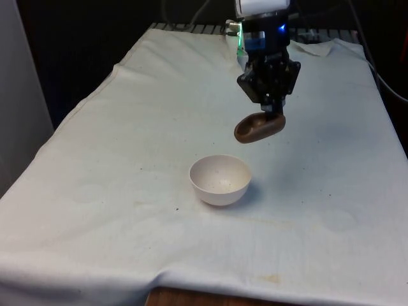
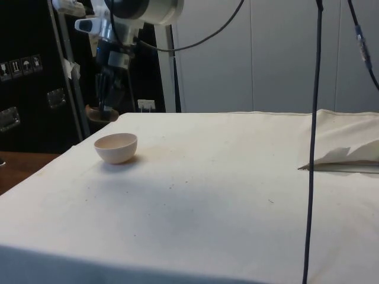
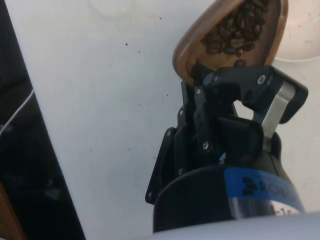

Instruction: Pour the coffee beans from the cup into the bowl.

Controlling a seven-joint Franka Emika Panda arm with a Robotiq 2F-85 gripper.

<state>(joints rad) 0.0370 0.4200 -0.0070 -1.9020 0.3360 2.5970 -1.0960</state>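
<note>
Wrist view: brown wooden cup [image 3: 235, 35], rounded, with dark roasted coffee beans [image 3: 235, 30] lying inside it; the black two-finger gripper [image 3: 235, 82] is clamped on the cup's rim, one finger inside and one outside.

Position of cup, front view: held in the air [image 1: 259, 127] under the gripper [image 1: 273, 109], tipped well over with its mouth turned towards the front view's left, above and to the right of the small white rounded bowl [image 1: 220, 179]. Cup and bowl are apart. Side view: cup [image 2: 100, 112] hangs above and a little left of the bowl [image 2: 116, 147].

Bowl: upright on the white tablecloth [image 1: 127, 159], with only a few specks visible inside; no heap of beans.

Step in hand, judged: the cup is still being brought to the bowl, with the cup tilted and the beans inside it.

Next move, judged: bring the cup's lip squarely over the bowl's opening, then tilt further and slowly so the beans drop inside rather than onto the cloth.

Surroundings: cloth lightly stained and speckled near the bowl.
</note>
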